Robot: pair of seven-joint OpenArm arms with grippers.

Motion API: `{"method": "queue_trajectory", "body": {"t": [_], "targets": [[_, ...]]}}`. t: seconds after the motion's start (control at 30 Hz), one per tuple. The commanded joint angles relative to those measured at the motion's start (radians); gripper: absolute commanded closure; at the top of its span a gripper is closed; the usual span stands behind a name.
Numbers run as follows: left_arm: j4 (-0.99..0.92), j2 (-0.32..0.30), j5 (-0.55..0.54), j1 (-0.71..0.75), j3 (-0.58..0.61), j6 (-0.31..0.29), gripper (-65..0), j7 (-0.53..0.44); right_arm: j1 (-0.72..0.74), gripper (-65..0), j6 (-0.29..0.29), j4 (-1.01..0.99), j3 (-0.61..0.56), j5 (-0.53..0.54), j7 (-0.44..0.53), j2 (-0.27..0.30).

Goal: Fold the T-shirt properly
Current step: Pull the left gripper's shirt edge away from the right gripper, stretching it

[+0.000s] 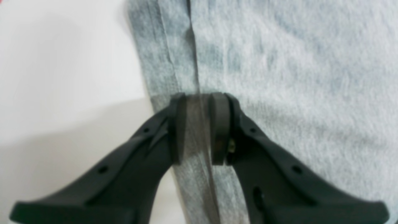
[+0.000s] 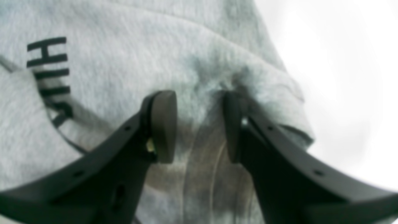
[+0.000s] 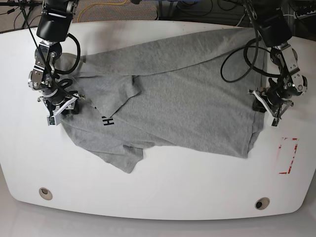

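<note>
1. The T-shirt (image 3: 187, 108) lies on the white table (image 3: 163, 197), spread lengthwise around the black lettering (image 3: 107, 120); its cloth runs well beyond the lettering toward the left gripper (image 1: 199, 127), with a loose flap on the base camera's side of the letters.
2. The right gripper (image 2: 199, 126) is near the lettering, at the shirt's close edge; its fingers stand apart, cloth showing between them, with no firm pinch evident.
3. The left gripper is well apart from the lettering, over layered cloth at the far edge; its fingers are parted too, more narrowly.
4. The step looks like lining up an early fold; next, probably, open both and let go of the cloth, leaving it where it lies; uneven grips could skew the crease.
</note>
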Motion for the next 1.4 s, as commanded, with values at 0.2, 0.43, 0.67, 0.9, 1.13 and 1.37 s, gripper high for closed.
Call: {"method": "queue_trajectory", "body": {"t": [0.2, 0.43, 0.67, 0.9, 1.13, 1.37], "targets": [[-0.047, -0.029, 0.035, -0.052, -0.002, 0.007, -13.3, 0.048, 0.046, -32.3, 0.000, -0.003, -0.001, -0.008, -0.031, 0.017], [0.058, -0.029, 0.029, -0.050, -0.005, 0.007, -13.3, 0.125, 0.042, -35.8, 0.001, 0.056, -0.001, -0.008, -0.035, 0.017], [0.231, -0.026, 0.029, -0.023, -0.010, 0.007, -13.3, 0.226, 0.017, -36.0, 0.001, 0.179, -0.001, -0.006, -0.087, 0.009], [0.478, 0.001, 0.026, 0.060, -0.007, 0.007, -18.9, 0.306, -0.050, -36.1, 0.000, 0.319, -0.001, 0.000, -0.117, -0.009], [0.710, 0.020, 0.026, 0.221, -0.004, 0.007, -30.7, 0.311, -0.135, -36.1, 0.000, 0.446, 0.001, -0.008, -0.118, -0.048], [0.766, 0.020, 0.023, 0.388, 0.037, 0.007, -30.7, 0.312, -0.173, -36.1, -0.002, 0.463, 0.001, -0.008, -0.118, -0.079]]}}
